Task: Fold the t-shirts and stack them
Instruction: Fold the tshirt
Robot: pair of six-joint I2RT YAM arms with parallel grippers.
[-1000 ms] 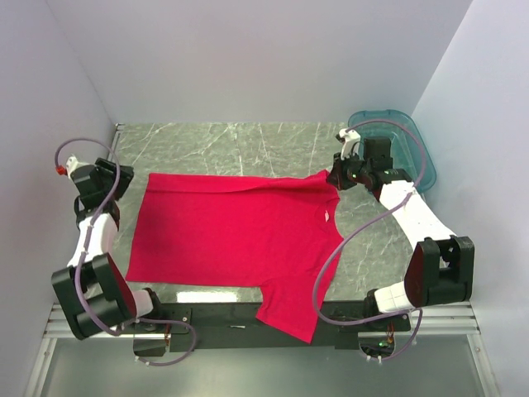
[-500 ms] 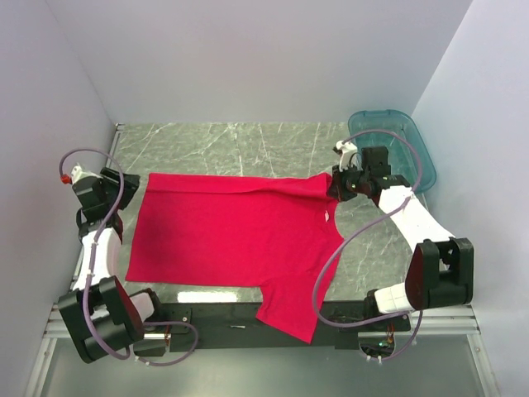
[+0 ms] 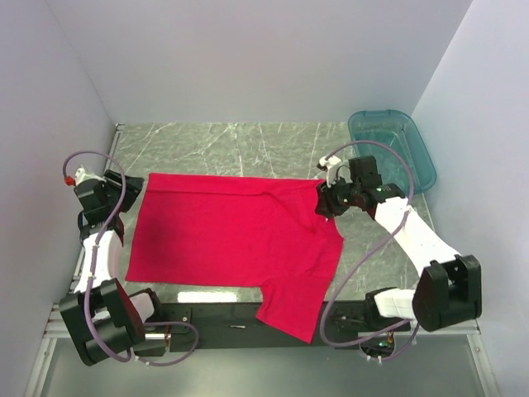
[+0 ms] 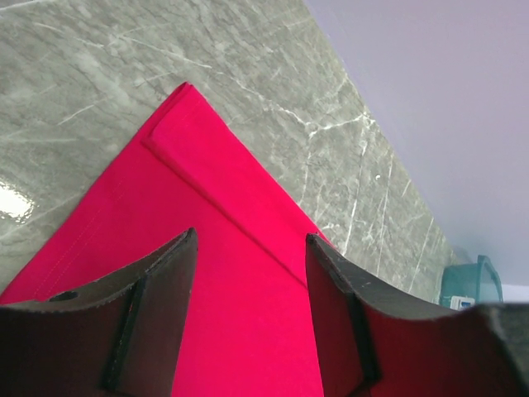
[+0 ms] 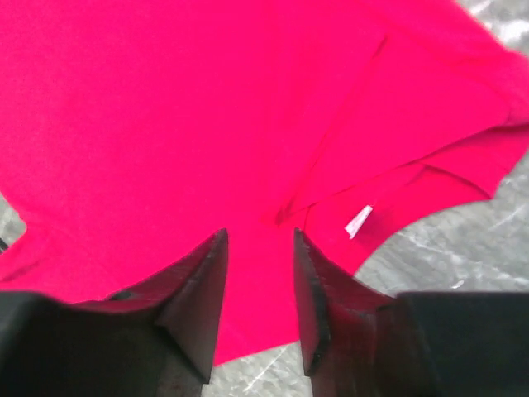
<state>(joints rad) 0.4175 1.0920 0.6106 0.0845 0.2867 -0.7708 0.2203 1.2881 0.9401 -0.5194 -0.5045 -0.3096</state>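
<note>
The red t-shirt (image 3: 231,231) lies spread flat on the marble table (image 3: 231,149), one sleeve hanging over the near edge. My right gripper (image 3: 324,203) hovers over the shirt's right end by the collar. In the right wrist view it (image 5: 260,236) is open with only red fabric below, and the white neck label (image 5: 359,221) lies just beyond its right fingertip. My left gripper (image 3: 122,198) sits at the shirt's left edge. It (image 4: 250,238) is open over the cloth, with a folded-over strip of shirt (image 4: 223,165) ahead of it.
A teal plastic bin (image 3: 393,145) stands at the back right corner, and its edge (image 4: 471,281) also shows in the left wrist view. Grey walls close in on both sides. The black mounting rail (image 3: 223,314) runs along the near edge.
My right gripper has opened, let go of the shirt's upper right corner and moved toward the near edge, over the collar. The left arm has drawn back slightly and stays open.
</note>
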